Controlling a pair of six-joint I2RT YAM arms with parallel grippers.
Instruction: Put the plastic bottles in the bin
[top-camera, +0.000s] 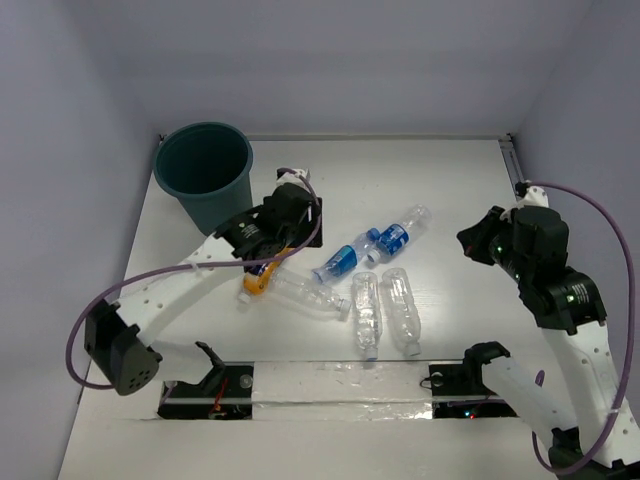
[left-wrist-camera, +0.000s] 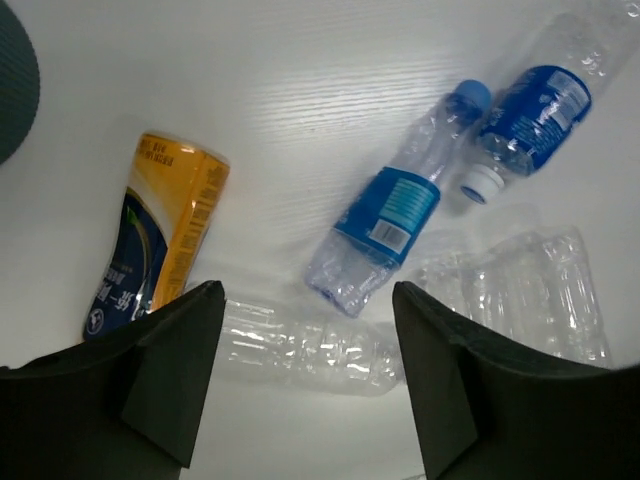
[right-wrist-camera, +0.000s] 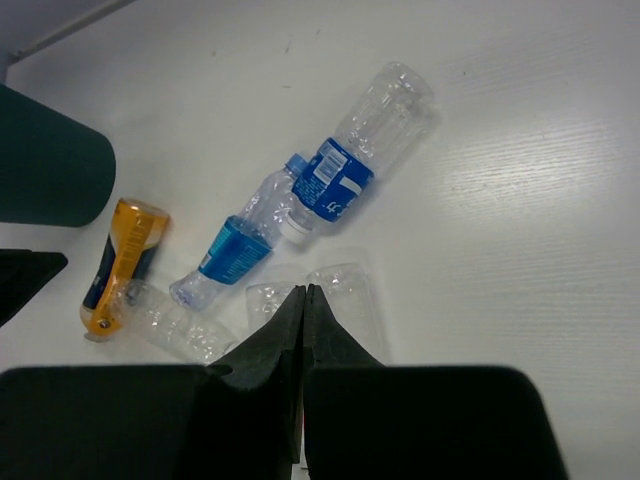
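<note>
On the table, six plastic bottles lie flat, all outside the bin, which stands upright at back left. Left claw is wide open and empty above a clear bottle, with the orange-label bottle just beside. Right claw has its fingers pressed together, holding nothing, right of the blue-label bottles.

The left arm reaches from the near left corner of the table toward the back middle. Its wrist is tipped down, and the left gripper hangs with its fingers spread wide. The right arm rises by the right edge, elbow bent and wrist turned inward, and the right gripper has its fingers pressed flat together, holding nothing.
</note>
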